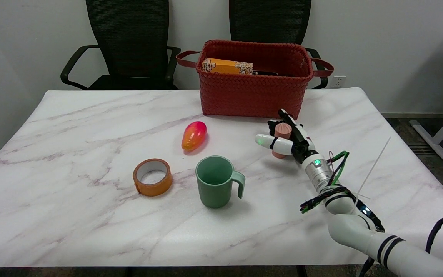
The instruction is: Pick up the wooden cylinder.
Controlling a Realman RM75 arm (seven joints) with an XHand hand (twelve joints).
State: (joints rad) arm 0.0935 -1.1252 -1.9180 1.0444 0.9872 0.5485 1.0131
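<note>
Between my fingers (pixel 273 127) and thumb, the wooden cylinder (pixel 282 132) stands upright on the worktop (pixel 90 127); my right hand (pixel 285 138) wraps it, apparently gripping, lift straight up next.

right hand (pixel 287 139): black-and-white, many-fingered; white shells over black links, one white fingertip with a small green glow
wrist (pixel 317 170): ribbed silver metal cylinder, a green light on its upper end beside the black base of the hand
cables (pixel 337 164): thin green, black and red wires looping out beside the wrist and running back along the forearm, bundled in a black band
cable tie (pixel 373 167): a thin pale strip sticking up and outward from the forearm
right arm (pixel 363 232): smooth white rounded segments, black bands at the joints, two narrow black rings near the lower edge
hose (pixel 442 227): thick black cable arching at the picture's right edge
</note>
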